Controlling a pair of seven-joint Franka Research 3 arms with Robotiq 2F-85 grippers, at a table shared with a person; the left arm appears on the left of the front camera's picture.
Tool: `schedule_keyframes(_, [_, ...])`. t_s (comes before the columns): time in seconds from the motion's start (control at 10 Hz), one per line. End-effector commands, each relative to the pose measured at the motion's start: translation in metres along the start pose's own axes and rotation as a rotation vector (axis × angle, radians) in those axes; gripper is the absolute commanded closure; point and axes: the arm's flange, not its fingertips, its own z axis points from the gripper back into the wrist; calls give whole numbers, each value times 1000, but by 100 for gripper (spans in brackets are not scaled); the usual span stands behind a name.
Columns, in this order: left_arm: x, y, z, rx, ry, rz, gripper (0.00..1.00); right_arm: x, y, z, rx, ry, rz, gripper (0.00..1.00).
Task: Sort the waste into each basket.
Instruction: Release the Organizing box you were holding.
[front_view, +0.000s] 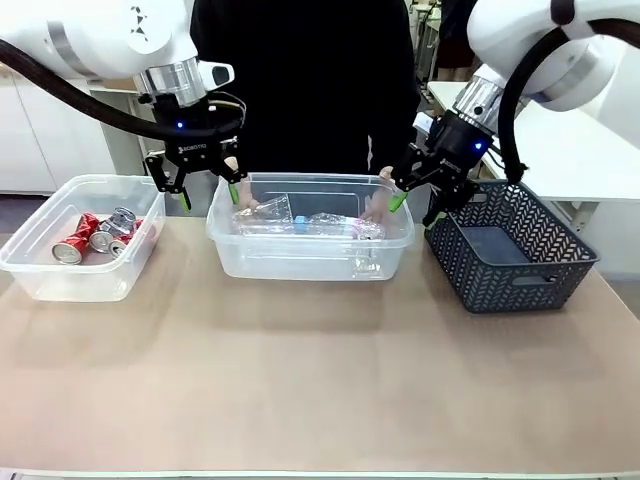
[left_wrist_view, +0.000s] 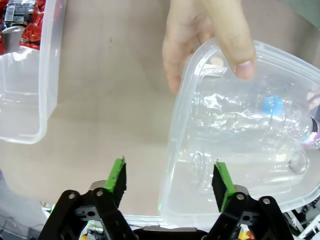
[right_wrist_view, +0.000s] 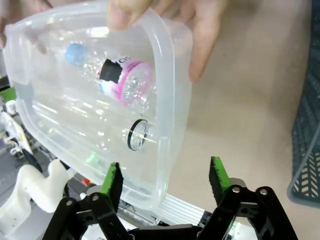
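Both the left gripper (front_view: 207, 184) and right gripper (front_view: 418, 201) hang wide open and empty at the bottle tub's (front_view: 310, 262) 9 and 3 o'clock ends, which the person's hands (left_wrist_view: 210, 37) apparently steady; each already straddles the rim and should draw away without closing.

A dark blue-grey lattice basket (front_view: 510, 248) stands at the right of the front view on a light brown table (front_view: 320, 380). Behind it, at the upper right, sits a white table (front_view: 570, 150), and white cabinets (front_view: 30, 140) fill the upper left.
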Motion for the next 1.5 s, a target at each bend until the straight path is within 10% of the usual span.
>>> schedule_keyframes(0.0, [-8, 8, -1, -44, -22, -16, 0, -5, 1, -5, 47, -62, 48, 0])
schedule_keyframes(1.0, [-10, 4, 13, -88, -11, -53, 0, 3, 6, -1, 12, -39, 23, 0])
schedule_keyframes(1.4, [-115, 79, 93, -607, -122, -327, 0, -170, -65, 141, 763, -69, 39, 0])
